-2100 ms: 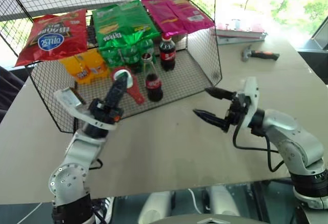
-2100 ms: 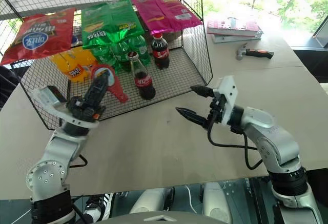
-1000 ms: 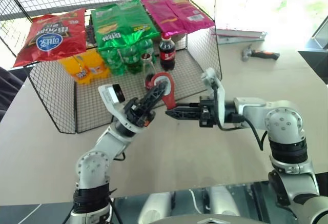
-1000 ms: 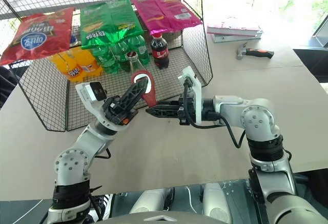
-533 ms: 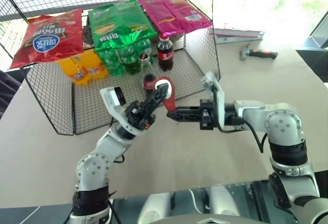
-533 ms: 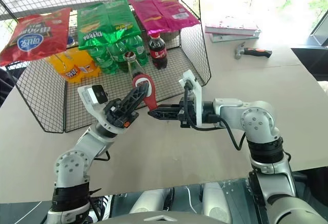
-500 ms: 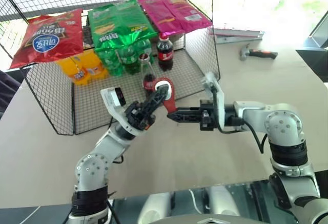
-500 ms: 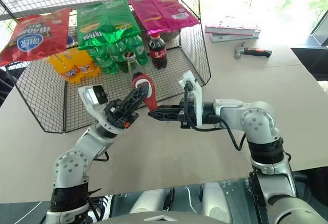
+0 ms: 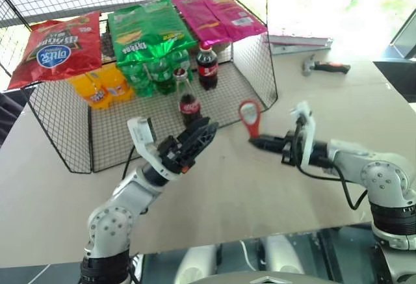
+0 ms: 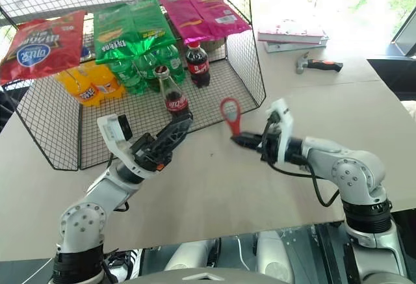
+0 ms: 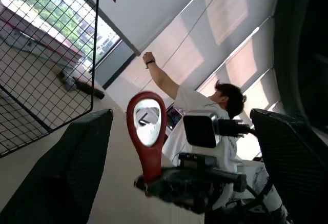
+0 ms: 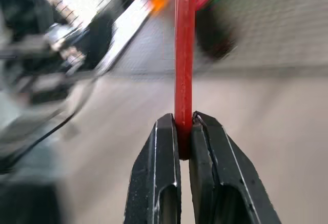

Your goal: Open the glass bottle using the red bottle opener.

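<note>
R gripper (image 10: 235, 139) is clamped on the handle end of the red bottle opener (image 9: 249, 116), ring head standing up, above the tabletop (image 9: 260, 180) just outside the wire cage (image 9: 257, 63). R wrist view shows the handle pinched edge-on between both pads (image 12: 165, 147), low on the shaft. L gripper (image 9: 198, 136) has its fingers spread wide, holding nothing, pointing toward the cage front. The glass bottle (image 9: 188, 101) stands upright on the cage floor near the open front, cap on, just ahead of the L gripper's tips, with green and orange drink bottles behind it and the stubbier screw-cap cola bottle (image 9: 207, 67) further back.

Handling, as a judgement: opener looks stiff, flat, light, prob. smooth, so it could twist in the pinch when levered; a hold nearer mid-handle would resist that better. Bottle looks glass, full-ish, slick, narrow base, so tippy and breakable. Best hold for L is around the body at the label, below the neck, leaving the cap free for the ring head. A weak hold risks the bottle sliding on the mesh.
</note>
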Available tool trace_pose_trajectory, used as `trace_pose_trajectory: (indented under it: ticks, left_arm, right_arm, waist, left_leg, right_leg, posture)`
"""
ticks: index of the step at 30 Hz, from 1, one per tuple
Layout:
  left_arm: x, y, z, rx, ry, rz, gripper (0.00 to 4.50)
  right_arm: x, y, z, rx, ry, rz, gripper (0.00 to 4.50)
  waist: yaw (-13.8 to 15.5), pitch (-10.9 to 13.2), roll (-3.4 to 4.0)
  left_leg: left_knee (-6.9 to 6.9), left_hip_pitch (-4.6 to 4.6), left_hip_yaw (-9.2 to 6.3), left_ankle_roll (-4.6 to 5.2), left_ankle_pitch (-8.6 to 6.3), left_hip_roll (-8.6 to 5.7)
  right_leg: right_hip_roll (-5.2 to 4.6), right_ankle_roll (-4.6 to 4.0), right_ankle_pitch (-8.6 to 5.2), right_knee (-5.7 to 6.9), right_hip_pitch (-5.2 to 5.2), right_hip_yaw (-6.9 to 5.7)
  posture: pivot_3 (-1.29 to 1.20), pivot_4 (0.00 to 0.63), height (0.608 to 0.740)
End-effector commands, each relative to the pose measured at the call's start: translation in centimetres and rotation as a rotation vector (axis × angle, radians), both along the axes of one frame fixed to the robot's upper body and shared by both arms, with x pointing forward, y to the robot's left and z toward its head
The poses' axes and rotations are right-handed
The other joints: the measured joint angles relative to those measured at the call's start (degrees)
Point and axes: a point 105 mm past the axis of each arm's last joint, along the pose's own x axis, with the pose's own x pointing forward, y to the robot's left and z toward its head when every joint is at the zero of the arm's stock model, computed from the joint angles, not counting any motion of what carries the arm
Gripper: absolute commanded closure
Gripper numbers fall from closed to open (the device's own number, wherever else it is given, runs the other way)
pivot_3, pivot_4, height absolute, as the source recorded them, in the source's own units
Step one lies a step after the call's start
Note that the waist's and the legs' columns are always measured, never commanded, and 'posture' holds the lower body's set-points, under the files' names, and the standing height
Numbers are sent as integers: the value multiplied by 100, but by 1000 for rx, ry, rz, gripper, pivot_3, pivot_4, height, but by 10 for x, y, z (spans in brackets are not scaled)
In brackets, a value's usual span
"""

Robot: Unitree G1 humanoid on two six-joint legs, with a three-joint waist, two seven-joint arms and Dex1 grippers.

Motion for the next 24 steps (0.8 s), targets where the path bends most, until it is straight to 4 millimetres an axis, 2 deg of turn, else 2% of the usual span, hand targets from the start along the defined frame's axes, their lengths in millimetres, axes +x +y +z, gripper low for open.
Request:
trace_pose_trajectory:
  ticks: [1, 4, 9, 12, 17, 24]
  left_arm:
    - [3, 6, 13, 96, -137, 181, 71]
    - [16, 18, 9, 272, -228, 373, 71]
    - [27, 33, 7, 479, -361, 611, 71]
    - [33, 33, 3, 589, -427, 701, 71]
    - [51, 36, 0, 599, -425, 799, 71]
    - [78, 39, -2, 553, -397, 821, 71]
  right_arm:
    - [5, -4, 16, 20, -111, -54, 4500]
    - [10, -8, 13, 15, -127, -94, 4500]
    - [12, -9, 12, 20, -142, -105, 4500]
    - [14, -9, 13, 21, -159, -116, 4500]
    - [19, -11, 14, 23, -186, -163, 4500]
    - [20, -9, 10, -19, -232, -183, 4500]
  waist:
    - [10, 0, 0]
    - [31, 0, 0]
    - [72, 0, 0]
    - [113, 0, 0]
    - [146, 0, 0]
    - [137, 0, 0]
  left_leg:
    - [0, 0, 0, 0, 0, 1]
    - [1, -1, 2, -1, 1, -1]
    - [1, -4, 4, 0, 1, -6]
    - [-1, -6, 3, 0, 0, -6]
    - [1, -15, -8, 0, 0, -9]
    - [3, -17, -11, 0, 1, -13]
  right_leg:
    - [0, 0, 0, 0, 0, 0]
    - [1, 0, 1, 0, 0, 0]
    - [4, 0, 1, -4, -1, 1]
    - [3, 0, 1, -5, -4, 0]
    - [3, 1, 1, -5, -7, -10]
    - [5, 1, 2, 4, -13, -14]
  posture:
    - [0, 150, 740]
    - [0, 150, 740]
    - [0, 150, 740]
    - [0, 150, 740]
    - [0, 150, 740]
    - [0, 150, 740]
